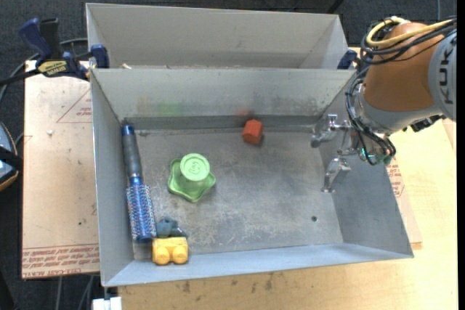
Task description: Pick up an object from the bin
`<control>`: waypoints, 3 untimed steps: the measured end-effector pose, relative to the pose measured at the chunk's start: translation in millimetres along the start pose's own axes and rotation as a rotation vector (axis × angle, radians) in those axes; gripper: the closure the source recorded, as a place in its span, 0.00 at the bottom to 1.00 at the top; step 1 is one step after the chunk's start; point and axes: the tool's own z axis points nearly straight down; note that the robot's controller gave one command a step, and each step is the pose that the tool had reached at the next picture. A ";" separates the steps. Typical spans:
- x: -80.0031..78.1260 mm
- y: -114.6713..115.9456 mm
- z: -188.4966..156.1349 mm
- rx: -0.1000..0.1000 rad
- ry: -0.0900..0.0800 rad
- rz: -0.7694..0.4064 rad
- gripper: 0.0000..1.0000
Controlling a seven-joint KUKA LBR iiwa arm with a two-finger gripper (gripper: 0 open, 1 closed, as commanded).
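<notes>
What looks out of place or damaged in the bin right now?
Nothing stands out. The blue hairbrush lies along the left wall; the green cup, red block and yellow block look whole. The gripper is open near the right wall.

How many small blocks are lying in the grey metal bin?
2: an orange-red cube-shaped block against the back wall, and a yellow plastic brick in the front-left corner. Nothing looks hidden.

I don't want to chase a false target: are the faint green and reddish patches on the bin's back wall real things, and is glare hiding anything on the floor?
Camera view: those patches are dull reflections on the back wall of the green round cup and the red block. Camera view again: the light is even, there is no glare on the bin floor, and shadows are faint.
</notes>
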 end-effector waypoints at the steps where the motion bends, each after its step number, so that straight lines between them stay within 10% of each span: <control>1: -69.3 20.4 -9.7 0.000 -0.015 0.007 0.00; 2: -71.7 92.4 6.9 -0.003 -0.007 -0.018 0.00; 3: 32.9 167.4 5.0 -0.003 -0.001 0.009 0.00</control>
